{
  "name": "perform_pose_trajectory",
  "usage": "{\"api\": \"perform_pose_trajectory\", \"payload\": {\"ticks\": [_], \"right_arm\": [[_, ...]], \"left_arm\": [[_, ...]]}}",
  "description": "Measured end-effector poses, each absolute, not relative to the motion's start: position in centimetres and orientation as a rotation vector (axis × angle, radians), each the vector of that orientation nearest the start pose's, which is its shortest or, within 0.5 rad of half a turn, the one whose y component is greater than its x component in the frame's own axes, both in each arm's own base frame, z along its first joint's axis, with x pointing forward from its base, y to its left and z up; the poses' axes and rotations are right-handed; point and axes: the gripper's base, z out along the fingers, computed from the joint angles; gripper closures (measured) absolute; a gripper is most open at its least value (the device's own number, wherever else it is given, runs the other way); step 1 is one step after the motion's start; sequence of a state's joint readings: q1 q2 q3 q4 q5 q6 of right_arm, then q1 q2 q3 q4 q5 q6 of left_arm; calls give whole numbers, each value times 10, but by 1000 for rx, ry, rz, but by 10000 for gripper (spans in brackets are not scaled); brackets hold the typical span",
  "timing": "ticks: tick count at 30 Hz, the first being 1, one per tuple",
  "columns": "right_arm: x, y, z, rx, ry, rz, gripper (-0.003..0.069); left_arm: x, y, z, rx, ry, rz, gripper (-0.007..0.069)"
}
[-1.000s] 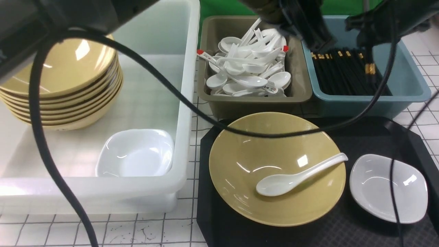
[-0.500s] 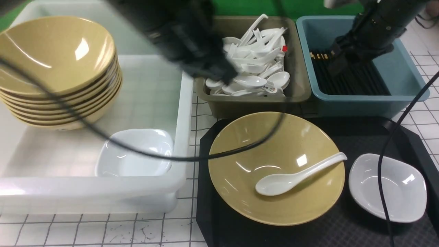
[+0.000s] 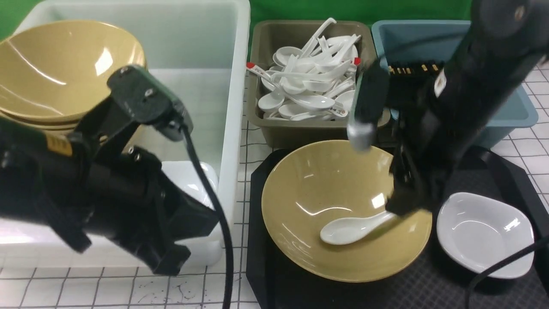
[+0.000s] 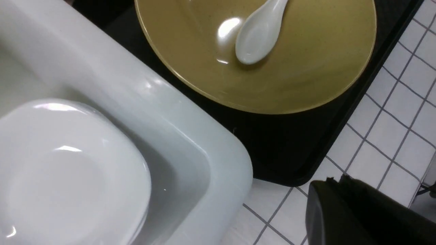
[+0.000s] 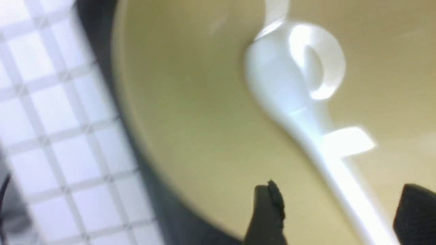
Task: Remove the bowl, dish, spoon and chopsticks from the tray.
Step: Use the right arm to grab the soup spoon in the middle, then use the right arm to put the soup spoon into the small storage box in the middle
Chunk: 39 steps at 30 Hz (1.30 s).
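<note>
The yellow bowl [image 3: 326,193] sits on the black tray [image 3: 257,266] with the white spoon [image 3: 351,227] lying inside it. The white dish [image 3: 484,231] sits on the tray to the bowl's right. My right gripper [image 3: 407,206] is low over the bowl's right side. In the right wrist view it [image 5: 340,204] is open, with the spoon [image 5: 293,85] handle between its fingers. My left gripper [image 3: 171,257] is shut and empty, at the white tub's front corner [image 4: 335,178]. No chopsticks show on the tray; black ones lie in the blue bin [image 3: 514,116].
The white tub [image 3: 231,128] at left holds a stack of yellow bowls [image 3: 55,73] and a white dish [image 3: 193,180], partly hidden by my left arm. An olive bin [image 3: 309,128] of white spoons stands behind the tray. The left arm's cable hangs beside the tray's left edge.
My right arm has come from the blue bin down over the bowl, onto the spoon handle. My left arm has swung from the back to the front left, over the tub.
</note>
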<state>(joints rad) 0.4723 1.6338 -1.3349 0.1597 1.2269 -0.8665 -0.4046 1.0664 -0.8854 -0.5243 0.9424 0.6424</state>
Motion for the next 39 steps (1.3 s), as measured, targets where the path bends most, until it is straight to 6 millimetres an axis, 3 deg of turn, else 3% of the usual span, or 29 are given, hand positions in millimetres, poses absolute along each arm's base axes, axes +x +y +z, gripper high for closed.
{"api": "perform_pose_trajectory", "payload": {"ticks": [8, 20, 24, 27, 30, 33, 35, 38, 39], "right_arm": [[283, 158, 246, -2047, 2158, 129, 151], [300, 173, 203, -2161, 2084, 113, 160], [306, 179, 193, -2148, 2057, 82, 211], [308, 179, 189, -2142, 2068, 70, 299], [310, 179, 193, -2132, 2107, 56, 392], [313, 180, 203, -2125, 2136, 48, 389], [317, 182, 217, -2103, 2160, 47, 389], [336, 190, 259, -1964, 2135, -13, 389], [336, 190, 259, -1958, 2141, -12, 389]], "left_arm": [[164, -112, 312, 1016, 2295, -592, 638], [165, -112, 312, 1008, 2279, -592, 638], [166, -112, 310, 991, 2272, -583, 638], [168, -112, 311, 973, 2251, -570, 638], [171, -112, 313, 954, 2233, -558, 638], [174, -112, 314, 917, 2210, -553, 638], [178, -113, 317, 846, 2192, -570, 638], [194, -119, 323, 728, 2167, -595, 638], [195, -119, 324, 725, 2161, -595, 638]]}}
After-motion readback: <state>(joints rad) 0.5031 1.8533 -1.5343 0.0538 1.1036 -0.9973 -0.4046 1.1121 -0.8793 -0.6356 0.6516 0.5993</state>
